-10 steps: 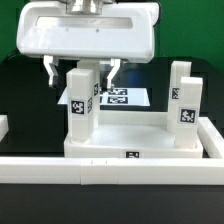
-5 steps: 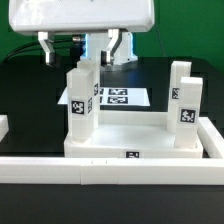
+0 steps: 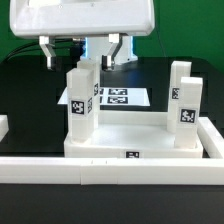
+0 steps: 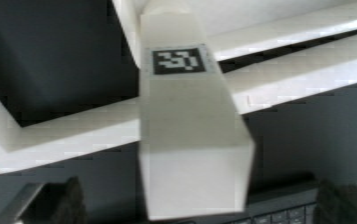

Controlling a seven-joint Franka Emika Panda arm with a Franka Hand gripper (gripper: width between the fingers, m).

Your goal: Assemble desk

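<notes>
Pincer (image 3: 83,53) hangs wide open and holds nothing, above the near leg (image 3: 81,100). That leg and another leg (image 3: 185,102) stand upright on the white tabletop (image 3: 128,143), which lies on a black desk (image 3: 30,90). Behind are the marker board (image 3: 125,97) and a green wall (image 3: 185,30), with a white rail (image 3: 110,172) in front.

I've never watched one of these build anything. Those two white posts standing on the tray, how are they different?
The leg on the exterior view's left stands directly beneath the open gripper; the leg on the exterior view's right has nothing above it. In this view the left leg's top reaches higher in the picture than the right leg's. Both are white, square, upright on the tabletop, and each carries a black-and-white tag.
</notes>
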